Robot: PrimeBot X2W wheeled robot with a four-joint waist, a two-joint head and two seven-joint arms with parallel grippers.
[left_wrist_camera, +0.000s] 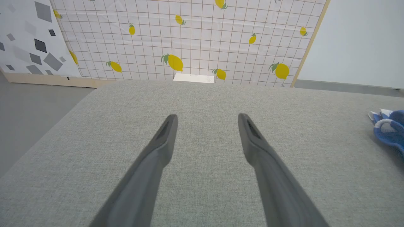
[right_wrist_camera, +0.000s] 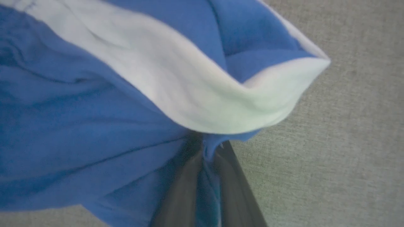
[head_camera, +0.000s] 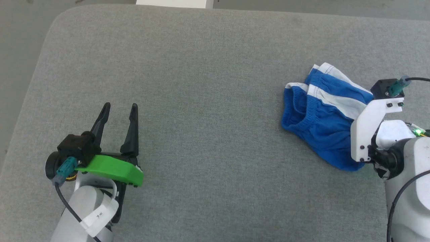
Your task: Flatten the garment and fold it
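Head view: the blue shorts (head_camera: pixel 322 114) lie bunched at the right of the grey padded surface (head_camera: pixel 201 84), well apart from the left gripper (head_camera: pixel 120 105) — fingers spread, empty.

Left wrist view: the shorts sit far off to that gripper's right.

Right wrist view: the right gripper (right_wrist_camera: pixel 208 148) is pinched on a blue fold beneath the white stripe — clearly the nearer arm.

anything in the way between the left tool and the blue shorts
Nothing visible. Between the open left tool and the shorts lies just the bare grey padded surface. The shorts sit crumpled off to its right, with the right tool shut on a fold of them.
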